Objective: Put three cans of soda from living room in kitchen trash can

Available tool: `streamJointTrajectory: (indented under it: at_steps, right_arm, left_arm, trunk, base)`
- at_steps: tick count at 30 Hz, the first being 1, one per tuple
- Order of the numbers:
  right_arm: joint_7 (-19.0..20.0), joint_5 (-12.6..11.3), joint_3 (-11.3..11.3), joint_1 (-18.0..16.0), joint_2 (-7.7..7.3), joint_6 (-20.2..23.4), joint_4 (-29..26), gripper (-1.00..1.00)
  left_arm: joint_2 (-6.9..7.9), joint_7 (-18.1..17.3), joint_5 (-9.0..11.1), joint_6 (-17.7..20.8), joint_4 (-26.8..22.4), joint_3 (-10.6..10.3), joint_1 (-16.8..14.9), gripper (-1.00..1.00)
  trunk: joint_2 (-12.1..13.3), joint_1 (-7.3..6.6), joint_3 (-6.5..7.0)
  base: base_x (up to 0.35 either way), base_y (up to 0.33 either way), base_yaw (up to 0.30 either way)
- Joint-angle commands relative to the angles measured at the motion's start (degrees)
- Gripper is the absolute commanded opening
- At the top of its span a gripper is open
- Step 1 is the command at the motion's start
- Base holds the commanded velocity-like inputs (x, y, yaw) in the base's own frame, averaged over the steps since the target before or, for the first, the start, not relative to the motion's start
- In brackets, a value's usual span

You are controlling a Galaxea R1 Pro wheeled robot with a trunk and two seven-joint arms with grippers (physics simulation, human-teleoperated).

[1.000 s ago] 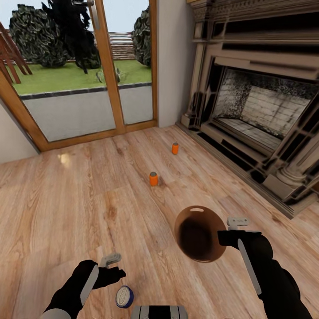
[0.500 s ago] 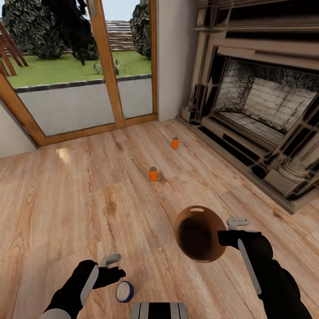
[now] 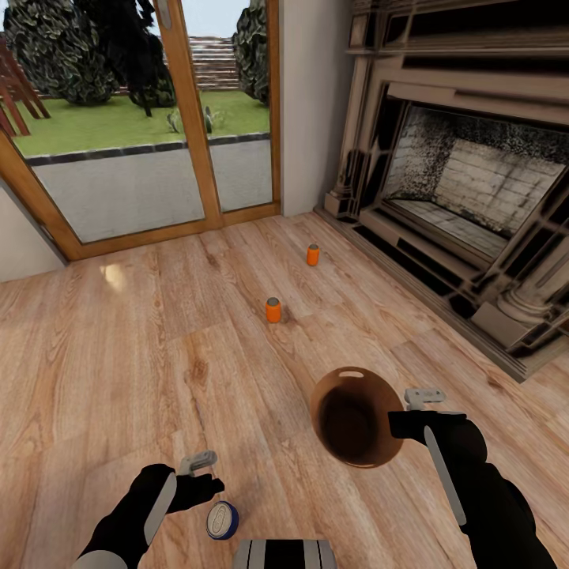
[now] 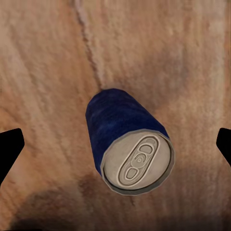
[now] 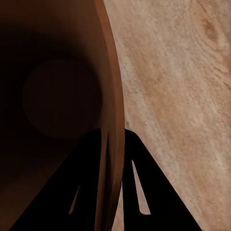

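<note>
Below, smooth blue can (image 4: 126, 139) (round grey top) on grainy planks (image 3: 118, 356).

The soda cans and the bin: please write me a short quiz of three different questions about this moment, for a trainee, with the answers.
1. True or false: the right gripper is clamped on the wall of the brown bin.
2. How many orange cans stand upright on the wood floor?
3. Multiple choice: the blue can is
A. inside the bin
B. on the floor between the left gripper's open fingers, not yet gripped
C. lifted by the left gripper

Key
1. True: one finger is inside the rim, the other outside.
2. Two: the nearer orange can and the farther orange can.
3. B.
</note>
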Motion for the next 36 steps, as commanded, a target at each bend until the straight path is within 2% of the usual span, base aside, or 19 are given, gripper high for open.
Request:
streamJointTrajectory:
  at_steps: [1,9,22,36]
  right_arm:
    - [0.3,-0.9,0.0,0.0,0.01,0.0,0.0,-1.0]
    - [0.3,-0.9,0.0,0.0,0.01,0.0,0.0,-1.0]
    - [0.3,-0.9,0.0,0.0,0.01,0.0,0.0,-1.0]
    - [0.3,-0.9,0.0,0.0,0.01,0.0,0.0,-1.0]
  left_arm:
    - [-0.02,0.0,0.0,-0.1,0.0,0.0,0.0,1.0]
    - [-0.15,0.0,-0.1,-0.3,0.0,0.0,0.0,1.0]
    - [-0.25,-0.1,-0.1,-0.6,0.0,0.0,0.0,1.0]
    - [-1.27,0.0,-0.2,-1.0,0.0,0.0,0.0,1.0]
  trunk:
    - [0.0,0.0,0.0]
    - [-0.1,0.2,-1.77]
    - [-0.1,0.2,-1.77]
    - [-0.1,0.2,-1.77]
  base:
    - [0.0,0.0,0.0]
    - [0.0,0.0,0.0]
    - [0.0,0.0,0.0]
    - [0.0,0.0,0.0]
